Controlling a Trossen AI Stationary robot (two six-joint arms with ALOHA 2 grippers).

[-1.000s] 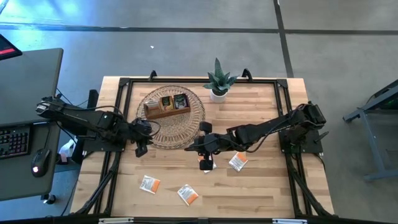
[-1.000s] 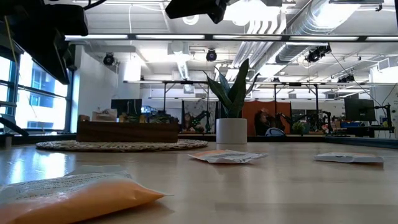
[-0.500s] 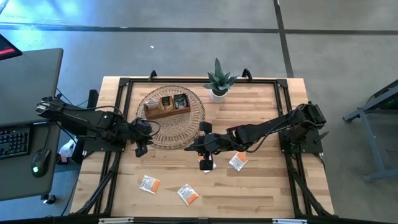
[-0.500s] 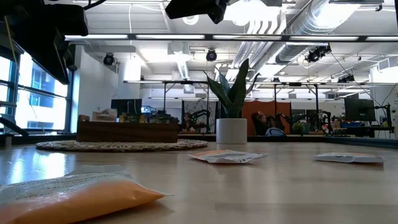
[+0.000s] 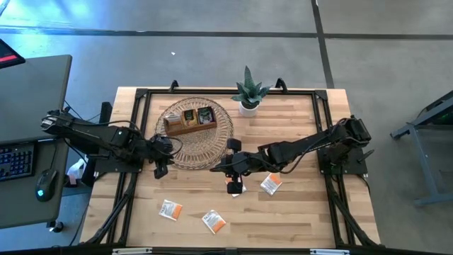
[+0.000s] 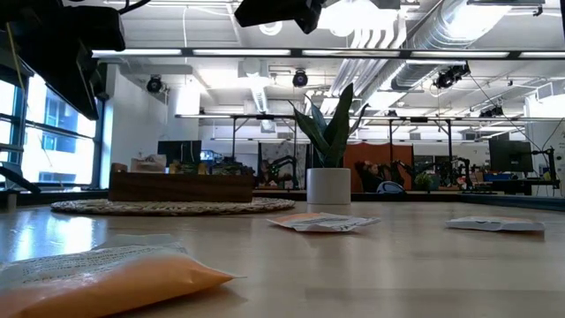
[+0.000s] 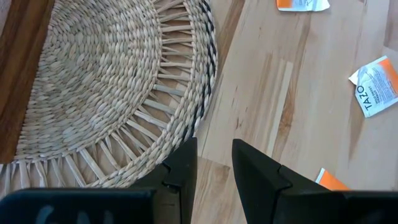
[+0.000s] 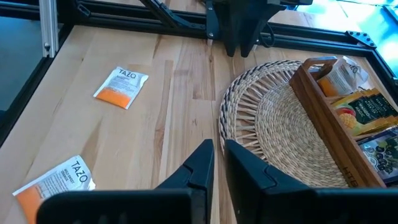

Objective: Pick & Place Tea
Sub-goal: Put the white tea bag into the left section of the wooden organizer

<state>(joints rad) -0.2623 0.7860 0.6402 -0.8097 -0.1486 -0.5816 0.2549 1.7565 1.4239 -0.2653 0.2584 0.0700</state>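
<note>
Several orange-and-white tea sachets lie flat on the wooden table: one (image 5: 170,210), one (image 5: 214,222), one (image 5: 271,185) and one (image 5: 235,185) partly under my right arm. More sachets, orange and dark, stand in the wooden tray (image 5: 190,120) on the round woven mat (image 5: 195,134). My left gripper (image 5: 161,161) hovers at the mat's left edge (image 7: 199,112), its fingers a narrow gap apart (image 7: 214,149), with nothing between them. My right gripper (image 5: 228,168) hangs above the table by the mat's near-right edge, shut and empty (image 8: 218,152). Two sachets (image 8: 121,87) (image 8: 53,183) lie to its left.
A small potted plant (image 5: 248,92) stands near the far edge, right of the mat. A black frame (image 5: 212,92) runs round the table top. The low view shows a sachet (image 6: 106,278) close by, two more (image 6: 322,223) (image 6: 494,224) farther off, and the plant pot (image 6: 328,187).
</note>
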